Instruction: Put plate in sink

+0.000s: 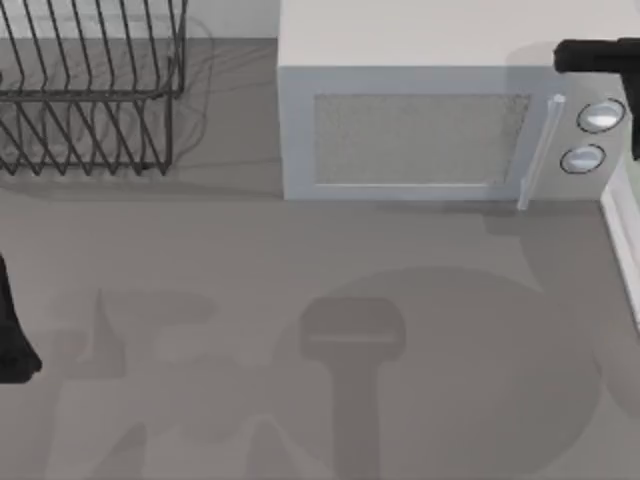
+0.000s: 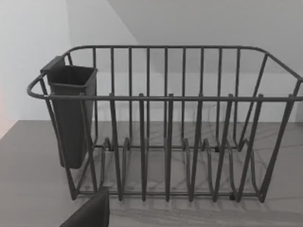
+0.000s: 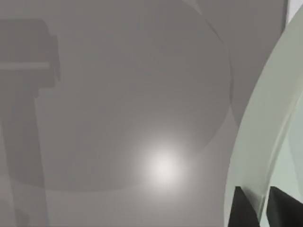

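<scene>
In the right wrist view, two dark fingertips (image 3: pixel 244 208) are seen closed on the edge of the pale mint-green plate (image 3: pixel 265 127), with the rim pinched between them. The right gripper (image 3: pixel 262 208) therefore holds the plate, which is lifted clear of the grey table (image 3: pixel 118 94); a large round shadow is cast on the surface below. From above, a pale sliver of the plate (image 1: pixel 622 235) is seen at the table's right edge, just beside the microwave (image 1: pixel 430 130).

The left gripper (image 2: pixel 90 213) is parked at the table's left, facing an empty wire dish rack (image 2: pixel 165 132) with a dark cutlery cup (image 2: pixel 71 113); whether its fingers are apart cannot be told.

The plate is judged to be picked up and in transit. Carrying it to the sink and releasing it are left to be done.

No brand, label or readable writing is found on anything.
</scene>
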### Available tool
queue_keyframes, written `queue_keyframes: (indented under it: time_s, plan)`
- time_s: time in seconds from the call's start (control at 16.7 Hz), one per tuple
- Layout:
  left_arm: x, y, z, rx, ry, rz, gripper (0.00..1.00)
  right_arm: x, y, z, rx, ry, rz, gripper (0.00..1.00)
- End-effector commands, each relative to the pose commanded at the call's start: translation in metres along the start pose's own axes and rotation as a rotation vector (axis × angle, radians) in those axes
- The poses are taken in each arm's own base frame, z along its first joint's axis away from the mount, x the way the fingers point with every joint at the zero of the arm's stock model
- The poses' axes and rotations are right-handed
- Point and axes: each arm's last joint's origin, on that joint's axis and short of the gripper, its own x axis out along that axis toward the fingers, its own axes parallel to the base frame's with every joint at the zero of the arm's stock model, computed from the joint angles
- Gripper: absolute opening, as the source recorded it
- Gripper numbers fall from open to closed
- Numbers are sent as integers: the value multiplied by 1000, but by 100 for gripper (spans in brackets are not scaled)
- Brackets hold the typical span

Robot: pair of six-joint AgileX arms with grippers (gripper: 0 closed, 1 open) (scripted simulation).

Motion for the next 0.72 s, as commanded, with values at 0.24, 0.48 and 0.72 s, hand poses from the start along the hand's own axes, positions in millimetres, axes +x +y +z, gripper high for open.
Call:
queue_keyframes:
  time_s: [0.24, 0.48, 0.72]
  plan:
    - [0, 0, 0, 0, 0, 0, 100, 0, -1, 1, 4, 2, 0, 0]
    - [0, 0, 0, 0, 0, 0, 100, 4, -12, 23, 47, -20, -18, 0]
    - [0, 0, 0, 0, 0, 0, 100, 20, -47, 82, 123, -69, -57, 0]
